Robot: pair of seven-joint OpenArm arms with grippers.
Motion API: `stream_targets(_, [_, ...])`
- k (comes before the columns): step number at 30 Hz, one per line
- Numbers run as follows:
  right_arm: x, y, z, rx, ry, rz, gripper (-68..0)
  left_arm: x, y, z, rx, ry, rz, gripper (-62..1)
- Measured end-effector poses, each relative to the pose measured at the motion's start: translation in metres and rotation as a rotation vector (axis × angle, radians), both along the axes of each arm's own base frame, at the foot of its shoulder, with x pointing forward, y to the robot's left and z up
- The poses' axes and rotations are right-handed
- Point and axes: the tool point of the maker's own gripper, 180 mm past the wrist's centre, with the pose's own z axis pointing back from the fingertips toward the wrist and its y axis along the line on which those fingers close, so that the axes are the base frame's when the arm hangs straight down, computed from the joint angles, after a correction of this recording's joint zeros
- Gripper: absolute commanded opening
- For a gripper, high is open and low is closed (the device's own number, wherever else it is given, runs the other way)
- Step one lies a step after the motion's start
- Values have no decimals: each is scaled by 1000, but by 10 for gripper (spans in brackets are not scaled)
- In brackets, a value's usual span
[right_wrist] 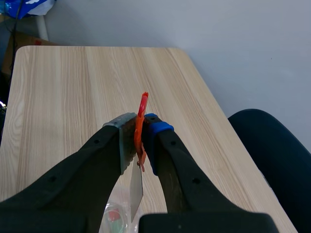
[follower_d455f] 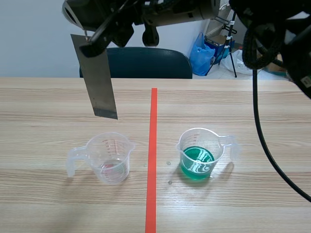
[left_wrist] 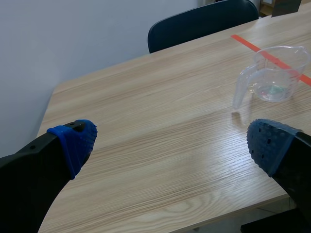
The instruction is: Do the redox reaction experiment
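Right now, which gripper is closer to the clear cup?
Right. The right gripper, shut on the metal strip, hangs above the clear cup. The left gripper is open by the table edge, with that cup well ahead of it.

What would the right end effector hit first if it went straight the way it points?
Probably nothing near, as it points almost level, well above the nearly empty cup; the metal strip held by the right end effector hangs about above it, but depth is unclear.

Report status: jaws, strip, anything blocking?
Left jaws open, empty. Right jaws shut on metal strip, hanging above the clear cup, not dipped. Green cup across the tape, untouched. Nothing between strip and cup.
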Motion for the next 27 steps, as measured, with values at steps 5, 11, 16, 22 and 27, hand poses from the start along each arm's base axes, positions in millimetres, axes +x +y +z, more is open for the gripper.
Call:
stream_targets(5, [-3,1,2,18,19,16,-669,0,0,0,0,0,0,14])
stream_targets(11, [-4,1,0,19,24,16,-669,0,0,0,0,0,0,14])
stream_targets(16, [-4,2,1,22,23,17,-669,0,0,0,0,0,0,14])
stream_targets(22, [-5,2,2,29,30,23,-669,0,0,0,0,0,0,14])
stream_targets(27, [-5,2,2,29,30,23,-669,0,0,0,0,0,0,14])
